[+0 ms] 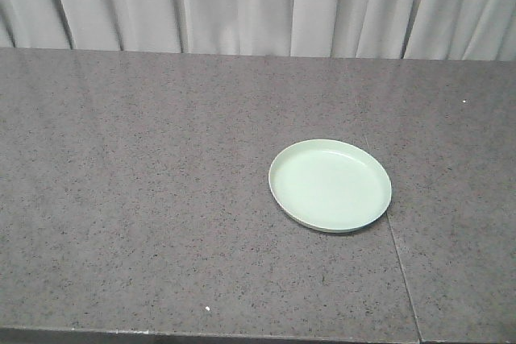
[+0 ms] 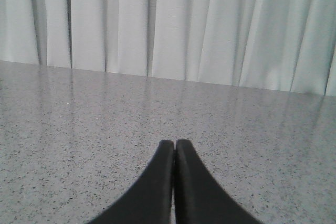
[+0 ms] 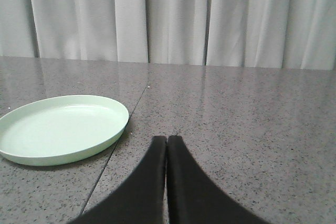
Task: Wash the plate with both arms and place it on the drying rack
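The pale mint-green plate lies flat on the speckled grey stone counter, right of centre in the front view. In the right wrist view the plate sits ahead and to the left of my right gripper, which is shut with nothing between its black fingers. My left gripper is also shut and empty, well above bare counter, and no plate shows in the left wrist view. Neither arm appears in the front view. The drying rack is out of view.
A thin seam in the stone counter runs from beside the plate toward the front edge. Grey-white curtains hang behind the counter's back edge.
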Tool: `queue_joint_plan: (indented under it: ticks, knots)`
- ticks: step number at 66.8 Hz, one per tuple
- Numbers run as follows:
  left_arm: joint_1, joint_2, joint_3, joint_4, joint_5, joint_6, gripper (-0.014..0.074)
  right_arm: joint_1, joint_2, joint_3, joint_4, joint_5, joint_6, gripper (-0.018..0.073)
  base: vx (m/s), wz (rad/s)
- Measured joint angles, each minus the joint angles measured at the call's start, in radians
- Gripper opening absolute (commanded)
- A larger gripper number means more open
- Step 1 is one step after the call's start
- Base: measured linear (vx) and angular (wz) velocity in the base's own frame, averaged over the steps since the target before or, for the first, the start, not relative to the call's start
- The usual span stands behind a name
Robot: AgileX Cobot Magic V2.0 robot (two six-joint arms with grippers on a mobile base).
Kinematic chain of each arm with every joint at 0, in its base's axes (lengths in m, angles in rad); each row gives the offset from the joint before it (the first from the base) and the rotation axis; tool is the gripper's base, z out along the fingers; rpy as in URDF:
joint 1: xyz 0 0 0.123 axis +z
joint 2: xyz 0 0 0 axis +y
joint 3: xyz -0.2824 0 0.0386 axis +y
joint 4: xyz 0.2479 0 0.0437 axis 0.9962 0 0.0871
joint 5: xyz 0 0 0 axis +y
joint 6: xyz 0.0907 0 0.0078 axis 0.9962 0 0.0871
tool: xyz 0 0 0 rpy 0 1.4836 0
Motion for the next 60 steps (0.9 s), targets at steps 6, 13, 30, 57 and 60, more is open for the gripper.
queue_joint_plan:
  ticks: [6,13,30,57,60]
  knots:
    - [0.000,0.000,0.000,0.000,0.000,0.000,-0.0006,0.000,0.000,0.000,0.000,0.000,0.000,-0.0004,0.00,0.00]
    - [0.000,0.000,0.000,0.000,0.000,0.000,-0.0006,0.000,0.000,0.000,0.000,0.000,0.000,-0.0004,0.00,0.00]
    - [0.000,0.000,0.000,0.000,0.000,0.000,-0.0006,0.000,0.000,0.000,0.000,0.000,0.000,-0.0004,0.00,0.00]
    - [0.000,0.000,0.000,0.000,0.000,0.000,-0.0006,0.000,0.066,-0.211,-0.016,0.043,0.000,-0.0004,0.00,0.00]
    - [0.000,0.000,0.000,0.000,0.000,0.000,-0.0006,0.000,0.100,-0.274,-0.021,0.077,0.000,-0.0004,0.00,0.00]
